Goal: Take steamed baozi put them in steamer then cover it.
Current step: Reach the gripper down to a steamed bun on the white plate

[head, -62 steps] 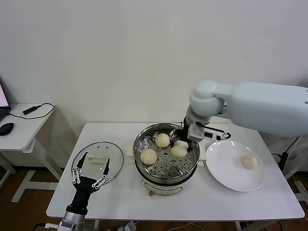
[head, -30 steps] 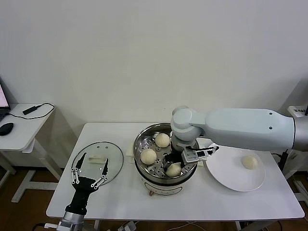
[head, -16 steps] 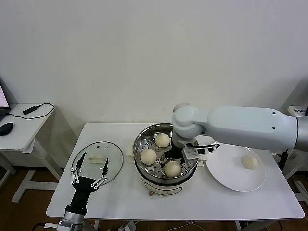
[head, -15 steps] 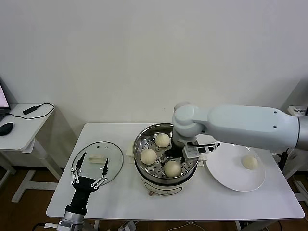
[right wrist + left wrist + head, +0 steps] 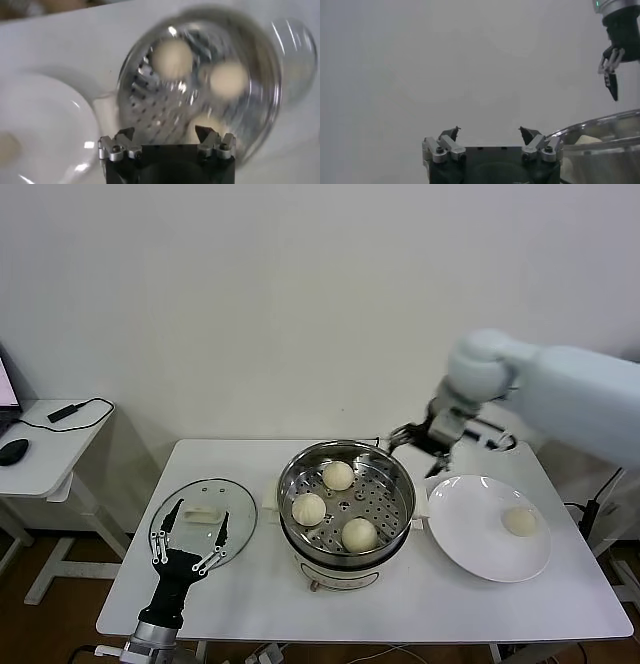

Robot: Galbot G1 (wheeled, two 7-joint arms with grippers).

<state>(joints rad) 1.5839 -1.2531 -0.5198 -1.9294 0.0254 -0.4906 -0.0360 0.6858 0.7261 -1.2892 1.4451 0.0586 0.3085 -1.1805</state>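
Your right gripper [image 5: 428,446] is motion-blurred in the head view, above the table's far side between steamer [image 5: 345,506] and white plate [image 5: 489,527]. Fingertips there are hard to read, but the right wrist view shows both fingers [image 5: 125,135] spread wide w/ nothing between them. That wrist pic is smeared too: steamer [image 5: 200,85] and its buns are recognisable, but you can't make out fine detail.

Three baozi [image 5: 359,534] sit on the perforated tray inside the steamer; a fourth [image 5: 519,521] lies on the plate's right part, apart from the pot. They're round, so no long axis to give.

Cover [image 5: 203,521] lies flat on the table left of the steamer, its oblong handle running roughly left-right. Your left gripper [image 5: 187,544] partly hides its near edge, fingers splayed and empty. Left wrist view shows mostly wall, w/ a cut-off bit of steamer, part of a bun in it, and your right gripper at upper right.
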